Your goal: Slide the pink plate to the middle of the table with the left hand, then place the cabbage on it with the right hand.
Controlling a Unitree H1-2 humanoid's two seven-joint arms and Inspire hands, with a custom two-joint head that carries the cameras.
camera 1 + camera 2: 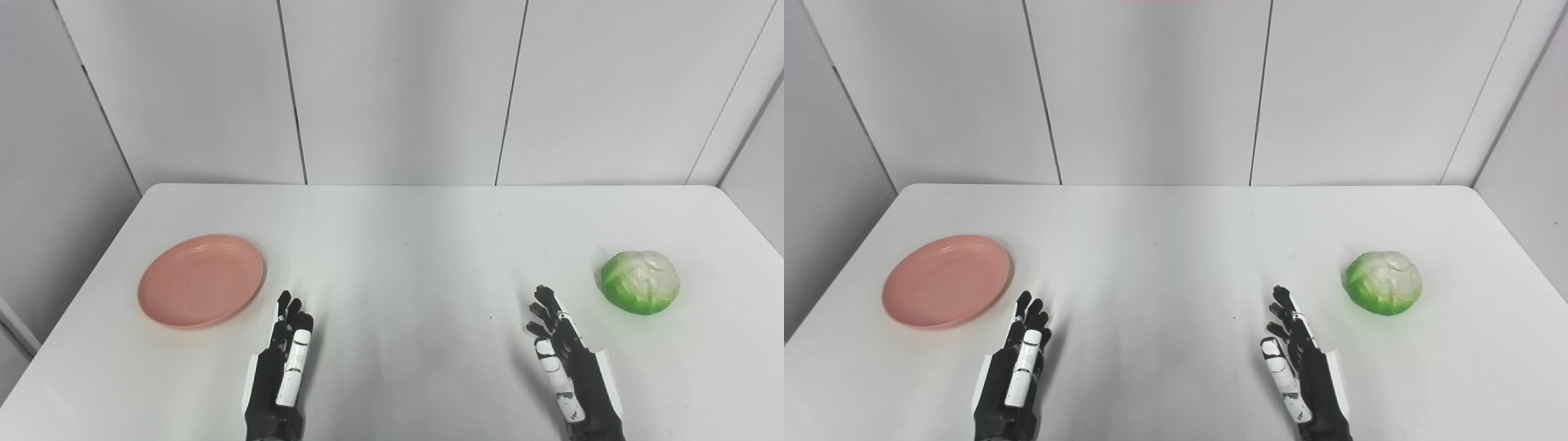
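Observation:
A pink plate (202, 280) lies flat on the left side of the white table (404, 245), bare. A green and white cabbage (640, 282) rests on the right side. My left hand (283, 364) hovers near the front edge, just right of the plate and apart from it, fingers straight and holding nothing. My right hand (566, 361) is at the front right, left of the cabbage with a gap between them, fingers spread and empty. The same layout shows in the right eye view: plate (946, 280), cabbage (1384, 291).
White wall panels (398, 92) stand behind the table's far edge. The table's left edge runs close to the plate, and its right edge lies beyond the cabbage.

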